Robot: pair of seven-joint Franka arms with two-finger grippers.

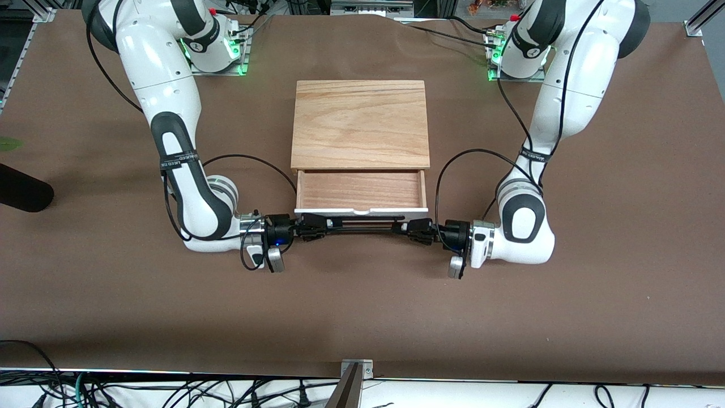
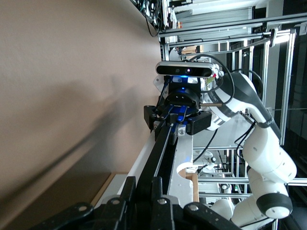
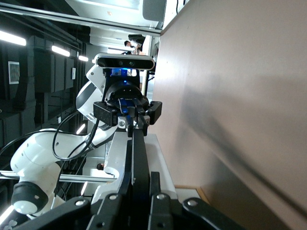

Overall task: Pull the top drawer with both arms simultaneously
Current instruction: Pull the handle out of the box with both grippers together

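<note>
In the front view the top drawer [image 1: 361,190], a shallow wood tray with white front, sticks out of the cabinet [image 1: 360,123] toward the camera, and both wrist views show the left gripper [image 1: 412,229] and right gripper [image 1: 311,225] clamped on its black handle [image 1: 359,226].

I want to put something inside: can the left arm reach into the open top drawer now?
Probably not yet. The left claw is shut on the drawer's black handle, as is the right claw. The tray itself lies open, nothing over it.
</note>
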